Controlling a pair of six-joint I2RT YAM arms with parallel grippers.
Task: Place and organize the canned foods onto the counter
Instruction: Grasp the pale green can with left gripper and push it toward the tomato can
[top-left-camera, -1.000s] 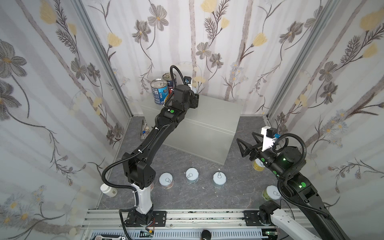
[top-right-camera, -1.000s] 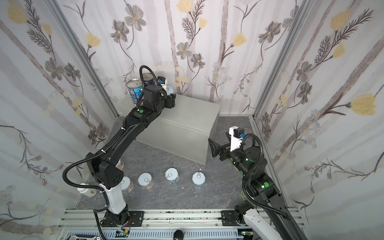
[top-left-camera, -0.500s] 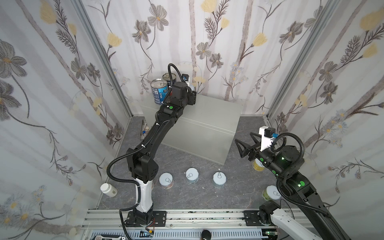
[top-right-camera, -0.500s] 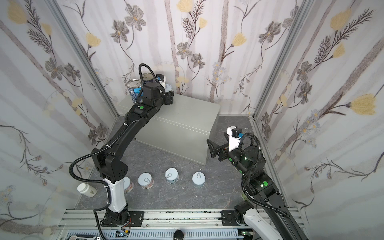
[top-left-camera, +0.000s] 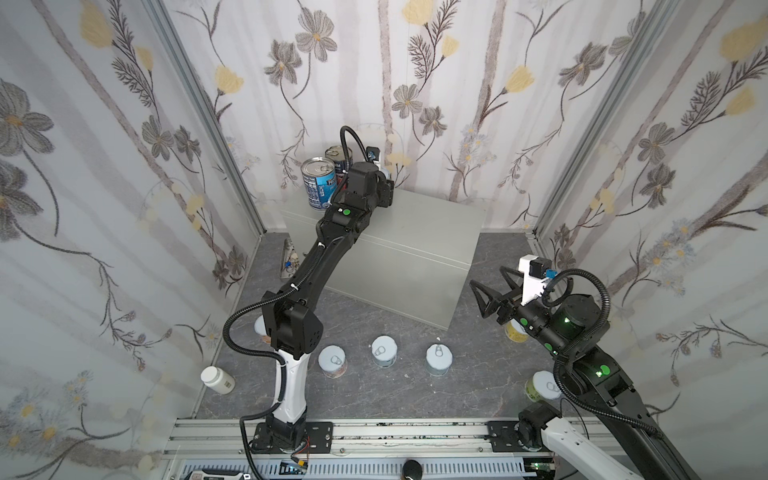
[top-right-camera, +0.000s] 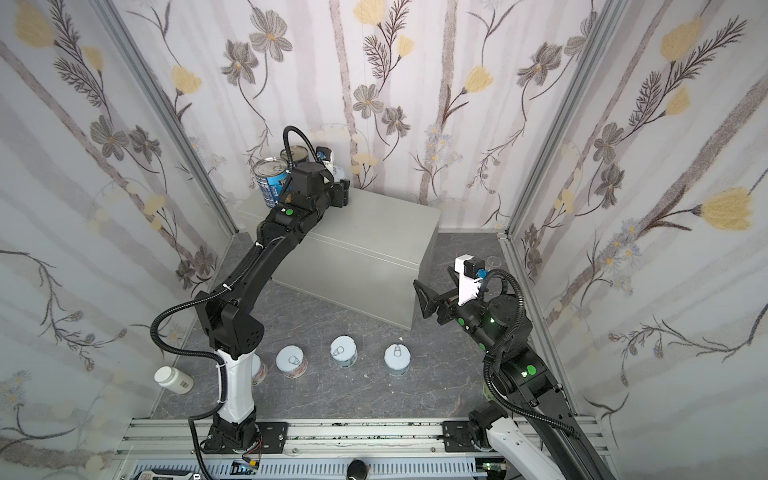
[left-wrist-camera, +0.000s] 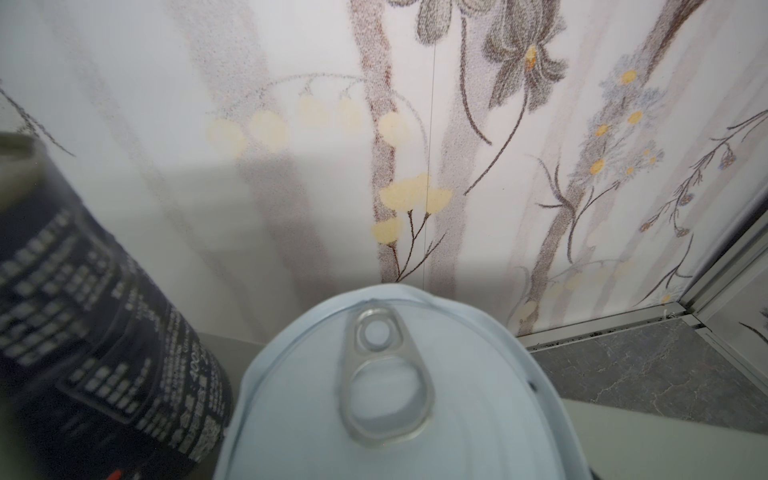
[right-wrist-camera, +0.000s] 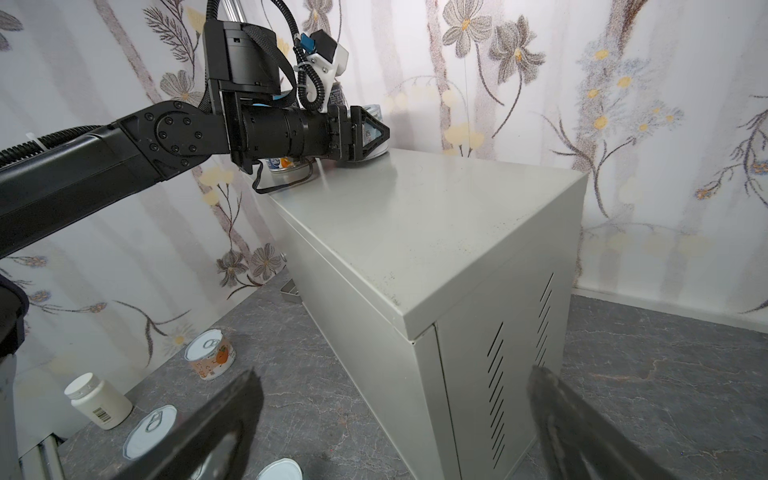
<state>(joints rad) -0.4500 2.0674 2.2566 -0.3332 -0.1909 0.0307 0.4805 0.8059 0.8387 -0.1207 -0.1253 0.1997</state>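
counter (right-wrist-camera: 415, 216): smooth painted metal | floor (right-wrist-camera: 665, 374): matt marbled | pill bottle (right-wrist-camera: 99, 401): likely plastic

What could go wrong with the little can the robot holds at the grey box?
The left end effector grips the short can right beside the tall navy can; a sideways nudge might topple that one. It is also near the back edge of the counter, so it could slip off behind.

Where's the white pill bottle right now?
In both top views the white pill bottle sits on the dark floor at the left, beside the wall, just left of the left arm.
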